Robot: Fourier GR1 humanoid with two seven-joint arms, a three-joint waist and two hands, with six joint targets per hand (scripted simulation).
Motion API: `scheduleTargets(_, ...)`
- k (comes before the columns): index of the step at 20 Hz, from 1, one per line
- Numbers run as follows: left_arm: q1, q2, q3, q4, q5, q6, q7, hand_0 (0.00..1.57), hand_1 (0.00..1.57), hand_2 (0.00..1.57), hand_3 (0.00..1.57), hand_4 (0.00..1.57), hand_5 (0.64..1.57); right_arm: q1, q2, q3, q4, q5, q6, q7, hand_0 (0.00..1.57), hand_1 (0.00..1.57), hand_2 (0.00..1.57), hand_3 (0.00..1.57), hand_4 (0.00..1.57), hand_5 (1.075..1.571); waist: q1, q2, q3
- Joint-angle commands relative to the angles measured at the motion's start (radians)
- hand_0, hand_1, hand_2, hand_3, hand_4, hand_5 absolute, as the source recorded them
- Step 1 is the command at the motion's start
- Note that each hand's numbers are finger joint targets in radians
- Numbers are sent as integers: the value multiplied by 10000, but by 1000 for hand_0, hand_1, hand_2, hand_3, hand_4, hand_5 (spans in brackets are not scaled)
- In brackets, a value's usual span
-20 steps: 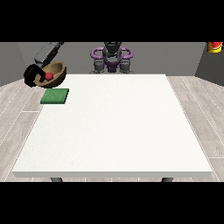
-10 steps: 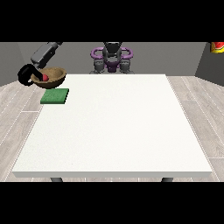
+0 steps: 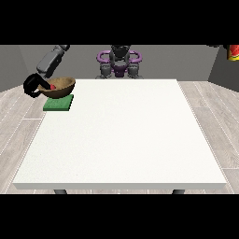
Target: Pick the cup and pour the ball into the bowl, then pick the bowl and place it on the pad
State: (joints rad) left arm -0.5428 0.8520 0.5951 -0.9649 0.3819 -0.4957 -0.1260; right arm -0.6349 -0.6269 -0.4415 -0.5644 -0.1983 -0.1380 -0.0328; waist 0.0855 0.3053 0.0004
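The hand at the view's left grips the brown bowl — red ball inside — green pad just below.

From my station I see a large white table filling most of the view, its two dark legs just visible under the near edge. Around it runs a floor of pale grey planks. A dark grey wall stands behind, at twelve o'clock. At about two o'clock, a red and yellow object sits at the frame's edge.
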Motion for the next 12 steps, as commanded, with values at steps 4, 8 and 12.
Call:
scheduleTargets(4, 25, 28, -10, 39, 13, 98, -262, 0, 0, 0, 0, 1205, 1568, -37, 27, 731, 240, 600, 422, -81, 0, 0, 0, 0, 0, 1435, 109, 95, 0)
scheduleTargets(8, 175, -787, -746, -1323, 218, 330, 762, 0, 0, 0, 0, 1190, 1569, -238, -112, 957, 870, 875, 540, 379, 0, 0, 0, 0, 0, 1407, 426, -768, 8)
scheduleTargets(12, 557, -831, -745, -61, -374, 517, 218, 0, 0, 0, 0, 1190, 1569, -726, -597, 1424, -120, 1055, 967, 1742, 0, 0, 0, 0, 200, 1375, -433, -1882, -27)
